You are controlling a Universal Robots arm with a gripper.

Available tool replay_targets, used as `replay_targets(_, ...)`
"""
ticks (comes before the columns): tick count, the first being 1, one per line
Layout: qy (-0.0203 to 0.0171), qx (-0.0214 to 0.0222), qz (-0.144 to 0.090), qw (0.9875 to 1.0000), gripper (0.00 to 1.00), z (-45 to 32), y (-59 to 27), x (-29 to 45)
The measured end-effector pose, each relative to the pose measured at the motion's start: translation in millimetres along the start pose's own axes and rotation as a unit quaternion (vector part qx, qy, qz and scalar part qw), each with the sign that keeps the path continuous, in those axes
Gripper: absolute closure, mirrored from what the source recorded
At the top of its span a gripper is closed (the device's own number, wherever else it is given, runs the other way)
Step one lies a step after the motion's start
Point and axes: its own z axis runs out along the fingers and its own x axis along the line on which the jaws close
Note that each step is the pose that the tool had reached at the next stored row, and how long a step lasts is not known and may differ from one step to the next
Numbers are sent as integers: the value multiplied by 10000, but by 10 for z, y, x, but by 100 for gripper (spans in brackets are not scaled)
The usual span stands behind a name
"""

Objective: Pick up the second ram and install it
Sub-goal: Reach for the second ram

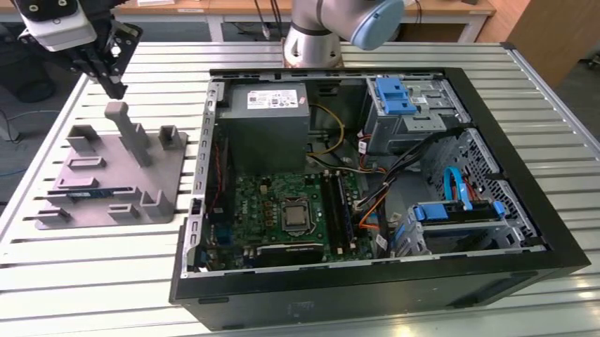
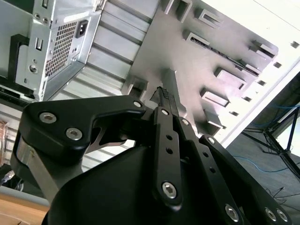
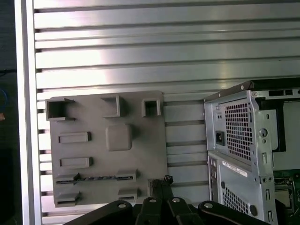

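Note:
The second ram [image 1: 90, 191] is a narrow blue stick standing on edge in a slot of the grey fixture plate [image 1: 168, 189], at the exterior view's left. In the first wrist view the second ram [image 3: 96, 177] shows edge-on as a thin dark line, and in the second wrist view the second ram [image 2: 225, 50] crosses the plate. My gripper [image 1: 116, 86] hangs above the far end of the plate, over a tall grey post [image 1: 129, 133]. Its black fingers [image 2: 164, 101] are shut together and hold nothing. The gripper tips [image 3: 161, 181] are well apart from the stick.
An open black computer case [image 1: 375, 289] lies beside the plate, with a green motherboard [image 1: 267, 210], long black slots [image 1: 339, 210], a grey power supply [image 1: 267, 119] and blue drive brackets [image 1: 394, 95]. The case's rear panel [image 3: 239, 140] is near the plate. All rests on a slatted metal table [image 1: 94, 281].

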Motion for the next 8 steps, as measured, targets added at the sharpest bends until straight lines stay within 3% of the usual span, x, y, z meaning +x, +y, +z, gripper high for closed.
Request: replay_targets(8, 0, 0, 0, 10000, 90, 36, -12, 134)
